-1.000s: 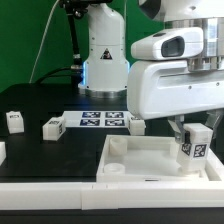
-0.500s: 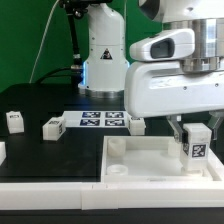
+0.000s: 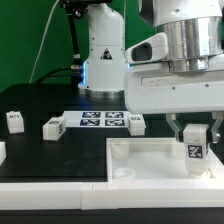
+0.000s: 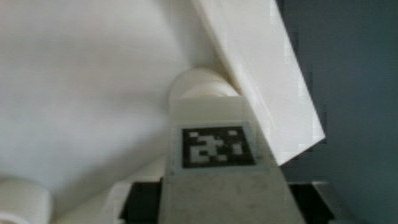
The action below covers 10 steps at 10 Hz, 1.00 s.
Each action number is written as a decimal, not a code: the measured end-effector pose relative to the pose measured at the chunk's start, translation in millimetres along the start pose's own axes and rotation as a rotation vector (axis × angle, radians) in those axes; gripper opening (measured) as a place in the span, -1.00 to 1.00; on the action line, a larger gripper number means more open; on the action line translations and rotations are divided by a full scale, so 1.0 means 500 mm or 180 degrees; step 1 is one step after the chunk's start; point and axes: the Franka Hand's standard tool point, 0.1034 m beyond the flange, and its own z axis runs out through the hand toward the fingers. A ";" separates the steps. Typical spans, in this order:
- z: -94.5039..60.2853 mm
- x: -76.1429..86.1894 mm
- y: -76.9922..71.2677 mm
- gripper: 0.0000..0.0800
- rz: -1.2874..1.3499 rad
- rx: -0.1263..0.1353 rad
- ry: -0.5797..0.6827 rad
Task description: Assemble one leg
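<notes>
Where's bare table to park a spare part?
Free: black tabletop between the loose white tagged blocks and the large white square tray, exterior view's left. Crowded: marker board row, and the tray corner where the hand grips a white tagged leg block.

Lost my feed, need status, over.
End effector shut on the leg. Leg upright over white tray corner, seating unclear. Nothing in the way.

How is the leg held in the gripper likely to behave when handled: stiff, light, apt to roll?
The leg looks like solid moulded plastic, so probably stiff. It is small enough to fit in the gripper, so likely light. Its flat tagged faces suggest sliding rather than rolling.
</notes>
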 end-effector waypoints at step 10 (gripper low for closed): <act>0.006 -0.025 -0.014 0.55 0.0507 -0.0009 -0.0065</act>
